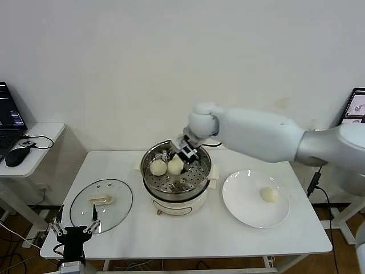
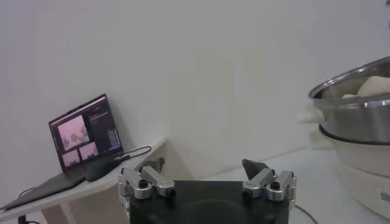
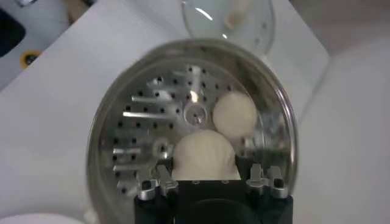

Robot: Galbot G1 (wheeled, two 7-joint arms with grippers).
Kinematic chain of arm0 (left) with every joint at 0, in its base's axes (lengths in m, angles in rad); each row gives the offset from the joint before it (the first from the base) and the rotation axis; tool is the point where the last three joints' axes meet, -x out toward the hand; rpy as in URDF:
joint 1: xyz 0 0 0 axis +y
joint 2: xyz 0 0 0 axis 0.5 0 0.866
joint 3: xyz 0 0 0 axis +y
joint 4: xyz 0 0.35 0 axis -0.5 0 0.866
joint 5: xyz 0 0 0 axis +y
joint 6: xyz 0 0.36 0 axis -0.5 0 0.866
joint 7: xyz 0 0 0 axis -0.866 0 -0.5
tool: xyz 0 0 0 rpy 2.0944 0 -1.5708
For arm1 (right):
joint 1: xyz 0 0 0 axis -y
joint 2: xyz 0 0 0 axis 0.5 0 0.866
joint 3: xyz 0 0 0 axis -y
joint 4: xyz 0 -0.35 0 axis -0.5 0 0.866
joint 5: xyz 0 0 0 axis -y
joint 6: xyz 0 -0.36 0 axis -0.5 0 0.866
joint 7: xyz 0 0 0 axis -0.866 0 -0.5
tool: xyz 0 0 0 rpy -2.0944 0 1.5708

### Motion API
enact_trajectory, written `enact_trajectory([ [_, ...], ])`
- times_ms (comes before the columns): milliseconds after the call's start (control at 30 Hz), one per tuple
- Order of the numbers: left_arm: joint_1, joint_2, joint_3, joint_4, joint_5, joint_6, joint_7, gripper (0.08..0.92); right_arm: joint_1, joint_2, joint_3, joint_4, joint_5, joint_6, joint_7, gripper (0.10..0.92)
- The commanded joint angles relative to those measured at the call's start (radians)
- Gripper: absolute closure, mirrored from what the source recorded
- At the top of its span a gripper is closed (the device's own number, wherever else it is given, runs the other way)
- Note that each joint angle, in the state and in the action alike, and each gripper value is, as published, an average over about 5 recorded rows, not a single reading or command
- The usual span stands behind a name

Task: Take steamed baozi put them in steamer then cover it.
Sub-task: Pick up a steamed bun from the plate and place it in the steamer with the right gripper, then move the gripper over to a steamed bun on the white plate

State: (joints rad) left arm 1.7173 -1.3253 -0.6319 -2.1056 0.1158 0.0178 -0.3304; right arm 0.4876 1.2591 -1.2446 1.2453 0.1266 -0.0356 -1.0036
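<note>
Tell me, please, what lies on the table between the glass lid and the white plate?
In the head view the steamer stands between the cover and the plate. Two baozi are in its basket: one loose, one in the right end effector.

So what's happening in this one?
The right pincer is over the steamer, closed on a steamed baozi it is lowering beside one baozi already inside. Another bun waits on the white plate. The glass cover lies on the table to the steamer's left. The left pincer sits open and idle at the table's front edge.
</note>
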Motion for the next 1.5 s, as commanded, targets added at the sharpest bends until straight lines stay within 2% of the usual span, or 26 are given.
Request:
enact_trajectory([
  [33, -0.002, 0.001, 0.000, 0.001, -0.002, -0.001, 0.000, 0.177, -0.046, 0.089, -0.033, -0.054, -0.114, 0.161, 0.008, 0.380],
  [533, -0.010, -0.002, 0.007, 0.011, -0.005, -0.005, -0.004, 0.177, -0.046, 0.066, -0.037, -0.032, -0.108, 0.179, 0.027, 0.362],
  [800, -0.011, 0.002, 0.004, 0.007, -0.005, -0.004, -0.004, 0.177, 0.042, -0.018, -0.001, 0.016, -0.057, 0.126, 0.005, 0.213],
  [1000, -0.010, 0.009, -0.003, 0.000, -0.007, -0.003, -0.003, 0.177, 0.129, -0.190, 0.056, 0.112, 0.020, -0.087, -0.047, 0.203],
  [1200, -0.009, 0.025, -0.003, -0.003, -0.007, -0.005, 0.004, 0.177, 0.159, -0.428, 0.057, 0.259, 0.067, -0.317, -0.015, 0.203],
  [1333, -0.009, 0.039, -0.001, -0.004, -0.009, -0.009, 0.010, 0.177, 0.115, -0.585, 0.071, 0.315, 0.055, -0.324, -0.030, 0.203],
  [1500, -0.013, 0.048, 0.010, -0.007, -0.009, -0.007, 0.013, 0.177, -0.074, -0.732, 0.177, 0.314, -0.014, -0.297, -0.049, 0.203],
])
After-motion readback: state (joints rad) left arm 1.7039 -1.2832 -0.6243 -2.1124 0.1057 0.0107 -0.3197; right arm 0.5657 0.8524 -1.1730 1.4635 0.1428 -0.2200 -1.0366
